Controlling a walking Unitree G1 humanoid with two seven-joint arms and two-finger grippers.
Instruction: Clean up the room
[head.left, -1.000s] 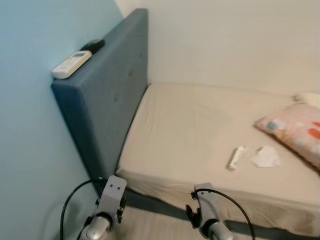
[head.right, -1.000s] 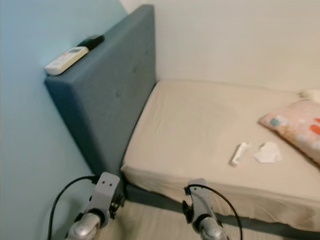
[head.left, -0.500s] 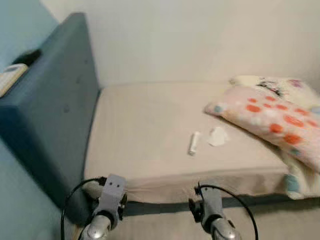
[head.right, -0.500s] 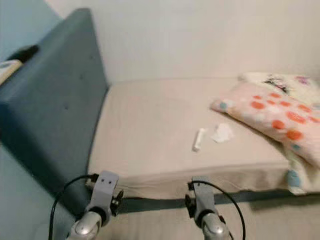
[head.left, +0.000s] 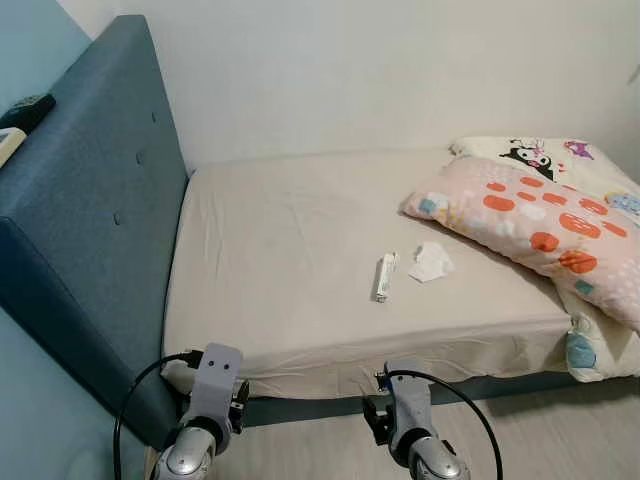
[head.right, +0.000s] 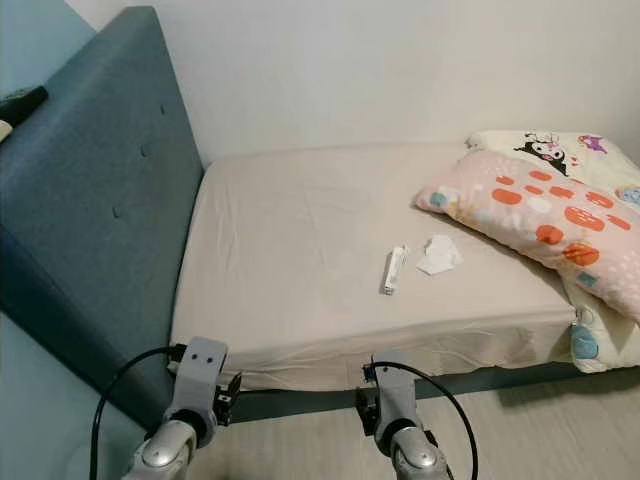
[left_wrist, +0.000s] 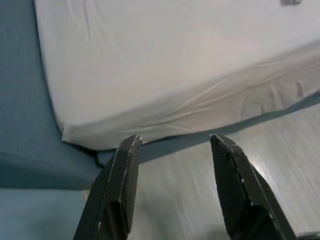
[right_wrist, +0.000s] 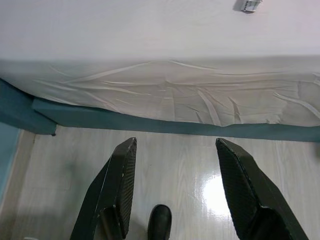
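On the bed (head.left: 300, 250), beige fitted sheet, a small white tube (head.left: 384, 276) lies near the middle-right, with a crumpled white tissue (head.left: 431, 262) just beside it, apart from it, toward the pillows. Pink pillow with orange and blue spots (head.left: 525, 225) sits at the bed's right end, overlapping a cream cartoon-print pillow (head.left: 540, 158) behind it. Blue padded headboard (head.left: 95, 215) stands at the left end; on its top edge a dark object (head.left: 26, 108) and a white remote (head.left: 8, 145), partly cut off by the frame. Blue bed base (right_wrist: 150, 122) shows under the sheet, above pale glossy wood floor (right_wrist: 190, 160).

Left tool (left_wrist: 172, 142) held high over the floor near the bed's headboard corner, fingers (left_wrist: 122, 180) apart, nothing between them. Right tool (right_wrist: 172, 145) high over the floor facing the bed's side, fingers (right_wrist: 240, 190) apart, empty. Both well short of the tube and tissue.
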